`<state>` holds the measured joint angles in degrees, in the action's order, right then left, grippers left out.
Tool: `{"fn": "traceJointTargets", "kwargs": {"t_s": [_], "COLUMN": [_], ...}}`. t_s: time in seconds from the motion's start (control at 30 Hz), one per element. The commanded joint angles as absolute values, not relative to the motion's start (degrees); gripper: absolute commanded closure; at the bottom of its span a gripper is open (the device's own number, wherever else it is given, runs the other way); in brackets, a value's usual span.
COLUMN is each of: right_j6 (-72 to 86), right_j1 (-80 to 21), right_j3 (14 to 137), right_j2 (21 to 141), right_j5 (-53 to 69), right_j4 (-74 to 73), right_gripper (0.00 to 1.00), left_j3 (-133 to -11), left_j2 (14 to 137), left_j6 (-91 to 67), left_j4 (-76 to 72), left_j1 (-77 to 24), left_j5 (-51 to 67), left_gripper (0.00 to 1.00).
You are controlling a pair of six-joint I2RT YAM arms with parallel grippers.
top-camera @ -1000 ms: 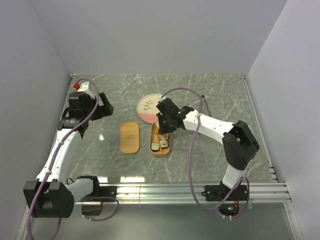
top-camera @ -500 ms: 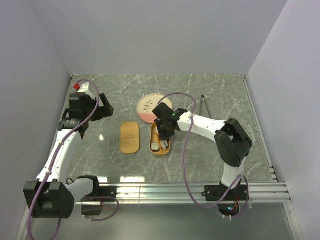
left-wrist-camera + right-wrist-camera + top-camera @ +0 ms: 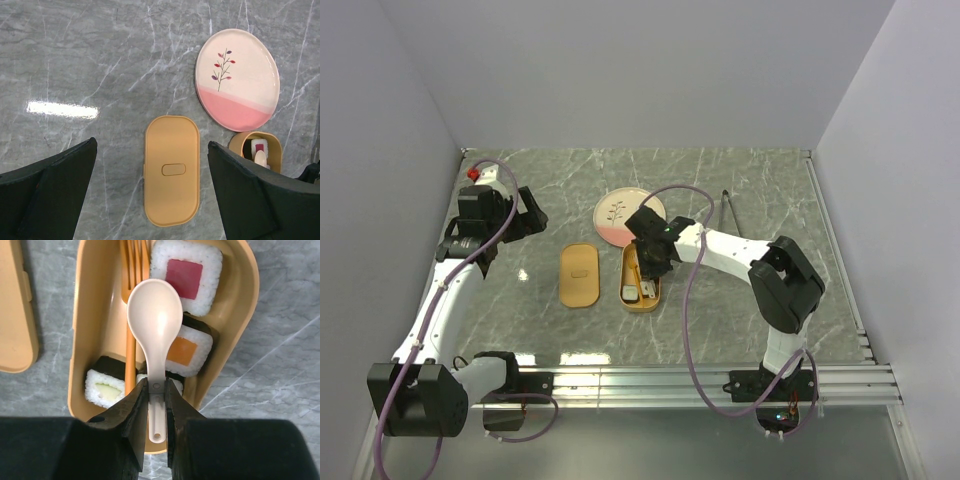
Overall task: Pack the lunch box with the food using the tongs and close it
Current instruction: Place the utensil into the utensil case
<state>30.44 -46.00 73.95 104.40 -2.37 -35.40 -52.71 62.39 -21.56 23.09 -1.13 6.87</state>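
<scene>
Right pincer [image 3: 155, 392] grips a beige spoon [image 3: 154, 325] over the lunch box [image 3: 90, 300], seen only wrist-side.

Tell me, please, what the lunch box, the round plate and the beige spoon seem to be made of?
Lunch box: probably plastic, matte tan-orange, with smooth moulded rounded walls.
Plate: likely glazed ceramic, though melamine is possible; glossy cream-and-pink surface with a printed twig.
Beige spoon: probably plastic, smooth with a soft sheen on its bowl.

Lid [image 3: 579, 274] lay left of box [image 3: 641, 300], sushi [image 3: 186, 275] sat in box, plate [image 3: 620, 215] behind box, tongs [image 3: 729, 211] far right.
</scene>
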Motion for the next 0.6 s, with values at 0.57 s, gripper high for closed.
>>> {"fn": "traceJointTargets", "kwargs": {"t_s": [0.57], "right_j6": [31.3], "right_j1": [-46.2], "right_j3": [75.5], "right_j2": [104.2], "right_j5": [-4.9], "right_j4": [-36.6], "right_gripper": [0.62], "left_j3": [-52.4], "left_j2": [60.4], "left_j6": [-21.6], "left_j4": [21.1], "left_j1": [-1.3], "left_j5": [7.5], "left_gripper": [0.01]}}
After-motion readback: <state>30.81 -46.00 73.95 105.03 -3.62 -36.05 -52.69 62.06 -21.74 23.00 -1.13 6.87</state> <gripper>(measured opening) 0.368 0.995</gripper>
